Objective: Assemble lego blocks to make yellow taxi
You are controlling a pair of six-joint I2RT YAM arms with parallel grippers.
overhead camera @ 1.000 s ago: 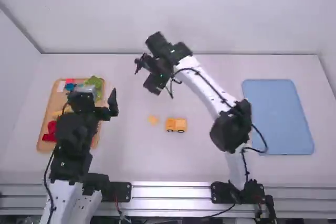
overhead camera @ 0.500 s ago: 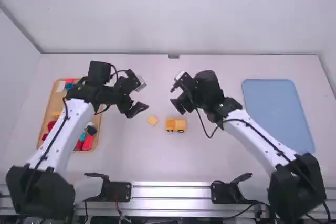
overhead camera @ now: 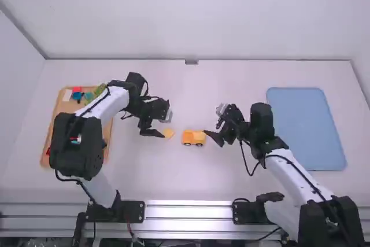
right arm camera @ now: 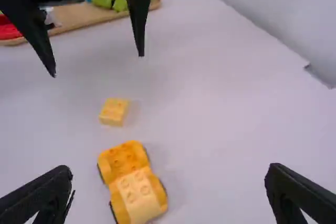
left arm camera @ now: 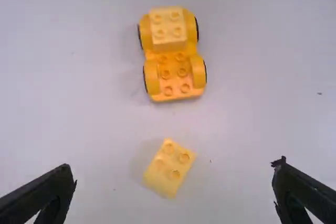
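My left gripper (overhead camera: 164, 125) is open just above the loose yellow brick (overhead camera: 168, 133). My right gripper (overhead camera: 214, 124) is beside the yellow wheeled base (overhead camera: 193, 137), on its right. In the left wrist view, the left gripper (left arm camera: 175, 170) has the loose brick (left arm camera: 169, 168) between its spread fingers, not touching it. Stacked on the far half of the base (left arm camera: 176, 80) is a paler brick (left arm camera: 168, 27); studs are bare on the near half. The right gripper (right arm camera: 169, 171) is open with nothing held, near the base (right arm camera: 121, 160).
A wooden tray (overhead camera: 56, 114) of coloured bricks lies at the left, partly under the left arm. On the right is a blue tray (overhead camera: 306, 128). The table's back edge meets a white wall, where a small grey piece (overhead camera: 191, 62) sits.
The left gripper has swung right from the wooden tray to the loose brick. From the back of the table, the right gripper has come nearer and right, to the base's side. The bricks stayed put.
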